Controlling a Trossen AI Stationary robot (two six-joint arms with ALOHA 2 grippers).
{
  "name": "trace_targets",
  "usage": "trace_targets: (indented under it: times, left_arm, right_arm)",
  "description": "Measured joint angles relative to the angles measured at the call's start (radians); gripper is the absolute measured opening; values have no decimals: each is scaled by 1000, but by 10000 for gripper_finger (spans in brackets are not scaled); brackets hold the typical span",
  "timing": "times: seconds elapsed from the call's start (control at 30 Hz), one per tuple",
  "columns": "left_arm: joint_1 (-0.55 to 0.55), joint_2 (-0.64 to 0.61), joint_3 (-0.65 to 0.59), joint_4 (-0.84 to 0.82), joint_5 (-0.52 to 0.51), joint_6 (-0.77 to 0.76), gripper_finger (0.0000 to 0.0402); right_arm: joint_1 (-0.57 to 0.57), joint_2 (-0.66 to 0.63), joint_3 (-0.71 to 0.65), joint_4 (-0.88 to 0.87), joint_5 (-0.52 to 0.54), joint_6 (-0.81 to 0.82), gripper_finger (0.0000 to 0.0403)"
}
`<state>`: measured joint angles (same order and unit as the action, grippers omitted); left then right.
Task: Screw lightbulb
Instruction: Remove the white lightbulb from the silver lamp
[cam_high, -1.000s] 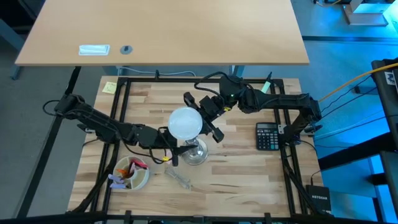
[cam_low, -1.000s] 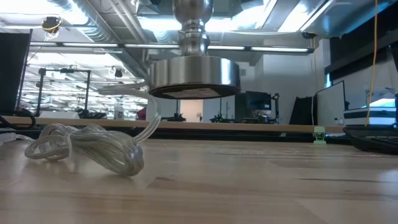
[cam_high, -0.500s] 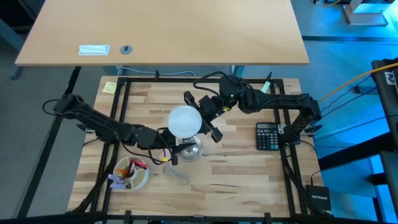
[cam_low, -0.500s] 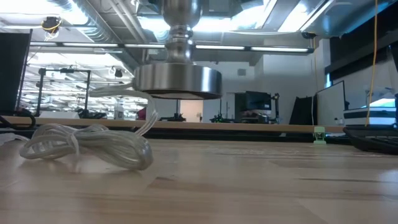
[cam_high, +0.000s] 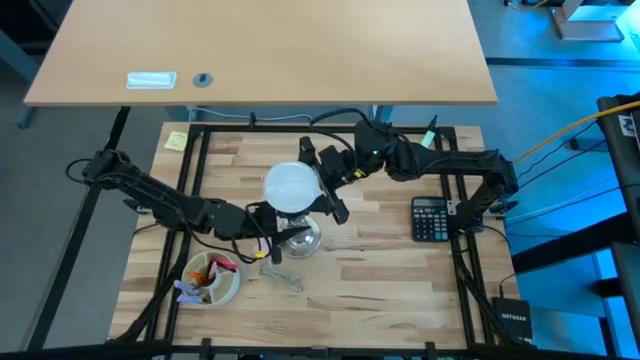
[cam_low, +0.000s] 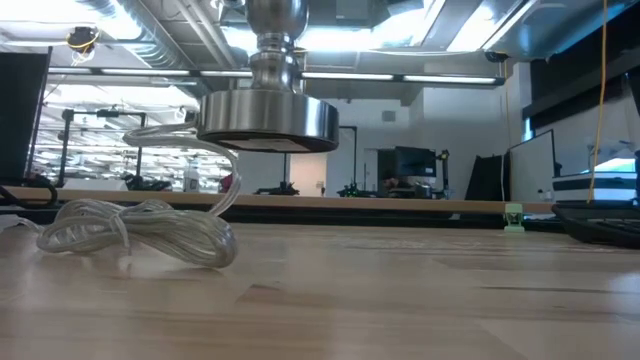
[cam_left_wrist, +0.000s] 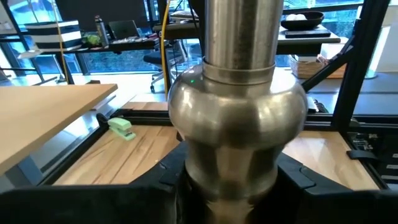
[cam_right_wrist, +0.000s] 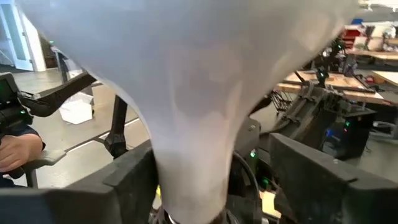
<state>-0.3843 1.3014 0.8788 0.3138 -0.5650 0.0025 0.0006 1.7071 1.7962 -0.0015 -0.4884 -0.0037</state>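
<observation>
The white matte lightbulb (cam_high: 292, 188) stands dome up over the shiny silver stand (cam_high: 303, 240). The stand's round foot (cam_low: 266, 120) hangs clear of the table in the low view. My left gripper (cam_high: 272, 228) is shut on the stand's stem, coming in from the table's left. My right gripper (cam_high: 322, 190) is opening around the bulb, coming in from the right. Whether the bulb's base sits in the socket is hidden. The stand's clear cord (cam_low: 140, 232) lies coiled on the table. My left gripper pinches the stand's silver stem (cam_left_wrist: 233, 168) between its two fingers (cam_left_wrist: 155, 193), just below the round bulge. The fingers come in about level from the table's left. The stand is upright and lifted clear of the table. My right gripper has the bulb's tapering neck (cam_right_wrist: 189, 162) between its two fingers (cam_right_wrist: 127, 180), below the dome. The fingers come in from the table's right, across the neck. The bulb stands upright, dome up, above the stand.
A black calculator (cam_high: 432, 218) lies at the right. A bowl (cam_high: 212, 278) with small items sits at the near left. A yellow note (cam_high: 176, 140) lies at the far left corner. A black frame (cam_high: 196, 170) edges the wooden table.
Both grippers have gone toward the table's left edge and slightly toward its far edge, carrying stand and bulb together. The stand stays upright and clear of the table. The cord's hanging loop has followed while the coil has stayed on the table.
</observation>
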Motion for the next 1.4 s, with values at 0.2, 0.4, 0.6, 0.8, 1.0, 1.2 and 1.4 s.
trace_targets:
  times: [0.2, 0.4, 0.6, 0.8, 1.0, 1.2, 1.4]
  left_arm:
    - [-11, -1, 0, 6, -34, 0, 122]
    - [-36, -4, 0, 15, -133, 21, 122]
    - [-35, -5, 0, 11, -280, 7, 122]
    - [-34, -5, 1, 11, -431, -10, 122]
    - [-33, -6, 2, 12, -553, 2, 122]
    - [-34, -6, 2, 12, -552, 2, 122]
    - [-22, 3, 2, 11, -553, -16, 122]
  right_arm:
    - [-1, -56, 0, -129, 65, -13, 329]
    - [7, -166, 0, -433, 243, -30, 334]
    - [93, -199, 0, -610, 559, -20, 334]
    - [196, -199, -81, -440, 832, -69, 335]
    - [252, -199, -310, 120, 1037, -177, 335]
    - [244, -198, -548, 677, 976, -192, 335]
    - [234, -198, -586, 720, 917, -103, 335]
